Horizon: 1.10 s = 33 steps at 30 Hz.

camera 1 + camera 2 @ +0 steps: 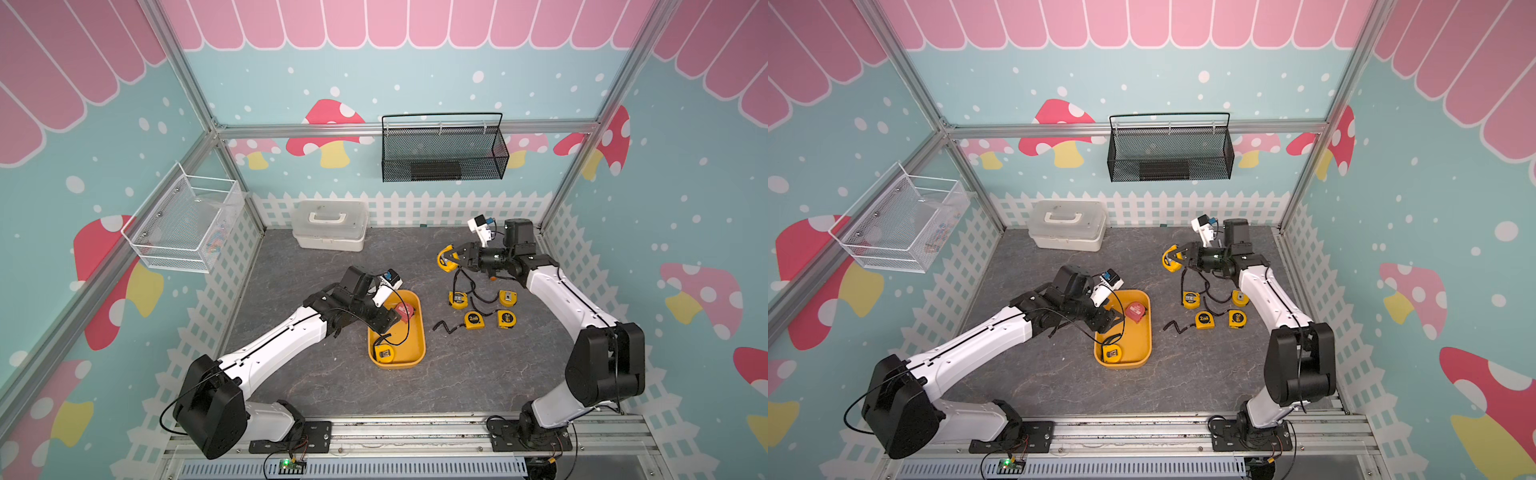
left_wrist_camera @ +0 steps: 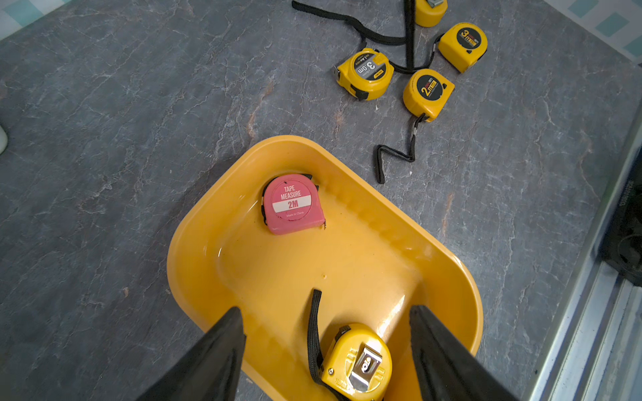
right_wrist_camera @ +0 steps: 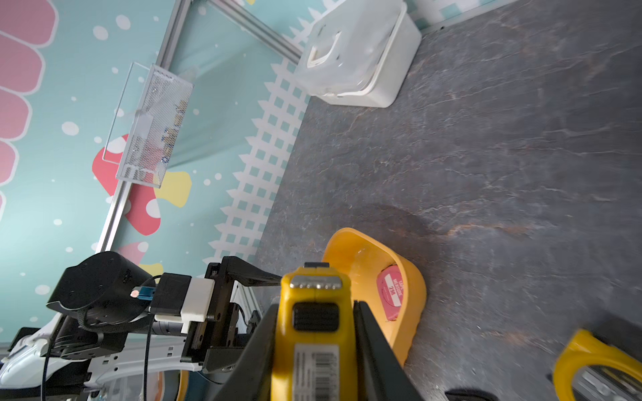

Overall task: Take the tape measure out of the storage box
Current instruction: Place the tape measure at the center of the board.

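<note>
A grey stone-look counter (image 1: 316, 374) is seen inside a booth with mushroom walls; the yellow storage box (image 1: 420, 332) is set near its middle. Two tape measures lie in the box; a yellow tape measure (image 2: 357, 361) is at the near end, clip side up; a pink tape measure (image 2: 293, 205) is at the far end.

The yellow shell is judged to be hard, smooth and a bit heavy for its size, so it could slip; it is best squeezed across the middle of its body, one jaw on each side; the soft black strap (image 2: 314, 330) is best not grabbed.

The left pincer (image 2: 326, 312) is held open just above it; the yellow one is seen between the jaws, seemingly not touched. The right pincer (image 3: 316, 307) is clenched on a held tape measure (image 3: 314, 347), well apart from the box.
</note>
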Each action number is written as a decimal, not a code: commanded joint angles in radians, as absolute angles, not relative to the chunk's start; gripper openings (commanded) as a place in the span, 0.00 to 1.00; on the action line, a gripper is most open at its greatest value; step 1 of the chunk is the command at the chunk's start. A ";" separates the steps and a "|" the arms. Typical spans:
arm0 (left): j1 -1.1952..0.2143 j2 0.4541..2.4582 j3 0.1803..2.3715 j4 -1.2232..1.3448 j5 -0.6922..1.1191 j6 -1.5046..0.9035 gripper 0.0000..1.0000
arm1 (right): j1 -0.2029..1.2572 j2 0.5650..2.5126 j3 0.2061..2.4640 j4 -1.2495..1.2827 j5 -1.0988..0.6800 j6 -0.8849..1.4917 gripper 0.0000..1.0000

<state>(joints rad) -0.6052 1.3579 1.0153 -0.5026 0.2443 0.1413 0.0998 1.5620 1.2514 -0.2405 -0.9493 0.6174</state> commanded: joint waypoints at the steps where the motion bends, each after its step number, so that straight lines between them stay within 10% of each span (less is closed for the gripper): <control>1: -0.603 1.371 1.040 -0.484 0.276 0.146 0.76 | 0.035 1.518 1.191 -0.299 -0.941 0.556 0.31; 33: -0.602 1.502 1.087 -0.419 0.419 0.175 0.76 | -0.470 1.391 0.705 -0.313 -0.672 0.508 0.29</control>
